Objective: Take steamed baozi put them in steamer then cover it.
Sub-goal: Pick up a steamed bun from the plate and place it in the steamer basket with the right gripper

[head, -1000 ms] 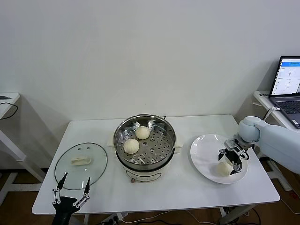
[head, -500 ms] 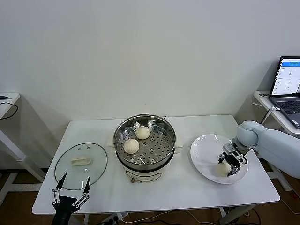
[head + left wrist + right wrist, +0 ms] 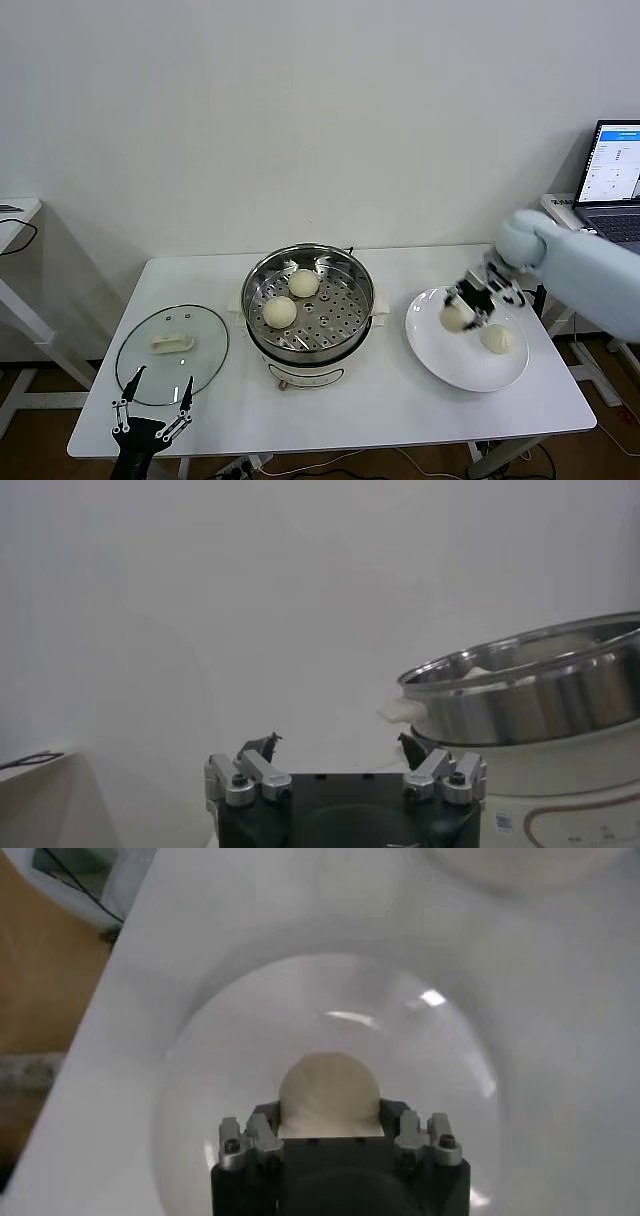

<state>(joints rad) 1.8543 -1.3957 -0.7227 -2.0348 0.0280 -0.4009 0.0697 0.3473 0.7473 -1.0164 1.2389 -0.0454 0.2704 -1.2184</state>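
Now right claw (image 3: 468, 306) clenched on one round cream baozi (image 3: 457, 317) above white plate (image 3: 440, 352), left claw (image 3: 152, 412) released.

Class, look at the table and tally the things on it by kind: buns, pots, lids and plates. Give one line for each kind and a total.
Buns: 4, two in the steamer, one on the plate, one held in the right gripper
Steamer: 1
Glass lid: 1
Plate: 1
Total: 7
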